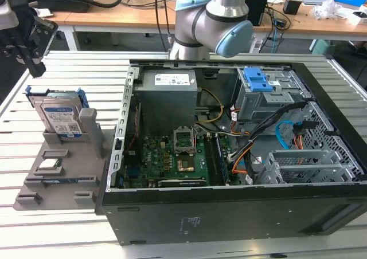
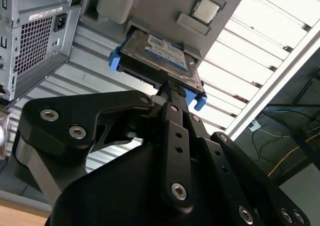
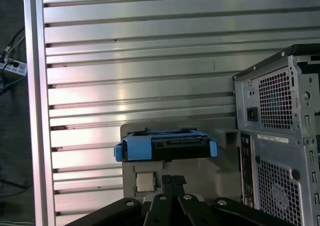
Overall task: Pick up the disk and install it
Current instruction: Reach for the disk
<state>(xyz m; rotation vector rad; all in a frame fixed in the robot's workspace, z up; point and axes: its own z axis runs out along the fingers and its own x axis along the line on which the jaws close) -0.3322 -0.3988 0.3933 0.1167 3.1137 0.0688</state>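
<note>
The disk [image 1: 60, 118] is standing upright in a grey holder [image 1: 92, 138] on the slatted metal tabletop [image 1: 51, 236]; the claw [image 1: 36, 69], drawn together, is hovering above it; cluttered desks [image 1: 114, 19] are lining the room behind.

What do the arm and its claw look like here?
The arm is silver-grey tube with rounded joints capped in light blue. The claw is matte black: flat linkage bars pinned with silver hex-head screws. A thick black cable runs toward its wrist.
</note>
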